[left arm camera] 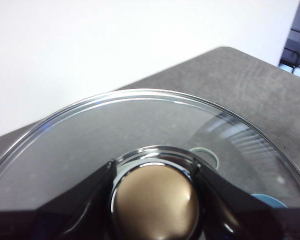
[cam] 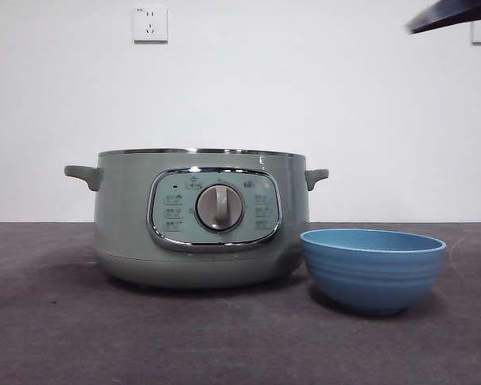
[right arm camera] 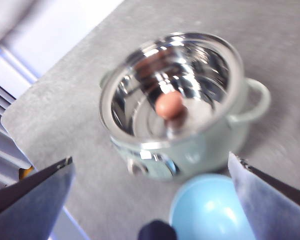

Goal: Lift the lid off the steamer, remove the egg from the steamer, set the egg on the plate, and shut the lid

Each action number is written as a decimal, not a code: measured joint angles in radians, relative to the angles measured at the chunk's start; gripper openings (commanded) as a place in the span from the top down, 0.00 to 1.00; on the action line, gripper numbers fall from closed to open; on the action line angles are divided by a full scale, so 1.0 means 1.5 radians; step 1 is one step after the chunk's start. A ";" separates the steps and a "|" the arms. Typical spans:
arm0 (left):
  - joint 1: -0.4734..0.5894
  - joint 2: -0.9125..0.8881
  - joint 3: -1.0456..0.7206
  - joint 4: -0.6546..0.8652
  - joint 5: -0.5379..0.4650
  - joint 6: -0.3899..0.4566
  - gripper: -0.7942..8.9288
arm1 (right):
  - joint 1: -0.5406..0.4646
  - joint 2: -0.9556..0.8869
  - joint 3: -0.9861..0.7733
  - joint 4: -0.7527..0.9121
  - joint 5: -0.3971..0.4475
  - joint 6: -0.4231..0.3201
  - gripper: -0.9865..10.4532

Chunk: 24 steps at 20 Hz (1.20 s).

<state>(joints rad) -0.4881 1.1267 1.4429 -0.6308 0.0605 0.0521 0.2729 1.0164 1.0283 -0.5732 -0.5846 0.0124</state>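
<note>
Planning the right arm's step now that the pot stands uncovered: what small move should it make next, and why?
Probably lower the open right hand toward the brown egg inside the pale sage-green electric steamer. The left hand holds the round glass lid by its knob, away from the pot, so the egg lies exposed and ungrasped.

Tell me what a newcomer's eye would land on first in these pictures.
The pale green steamer sits large at the table's middle with its lid off, and the right wrist view shows a brown egg inside its shiny pot. The glass lid is held up away from it, the left gripper shut on its knob. A blue bowl stands empty beside the steamer, and the right gripper hangs open above both.
</note>
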 measured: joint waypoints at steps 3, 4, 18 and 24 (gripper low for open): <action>0.000 -0.085 0.000 -0.069 -0.032 0.000 0.93 | 0.079 0.069 0.012 0.064 0.072 0.028 0.39; 0.000 -0.108 0.000 -0.089 -0.038 0.000 0.93 | 0.101 0.094 0.025 0.067 0.091 0.033 0.39; 0.000 -0.249 0.000 -0.234 -0.073 0.000 0.93 | 0.267 0.548 0.378 0.061 0.280 0.036 0.39; 0.000 -0.244 0.000 -0.240 -0.073 0.000 0.93 | 0.273 0.657 0.396 0.066 0.322 0.029 0.39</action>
<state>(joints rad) -0.4881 0.7609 1.4433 -0.9909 -0.0486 0.0521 0.6823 2.0022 1.6230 -0.4740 -0.1009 0.0555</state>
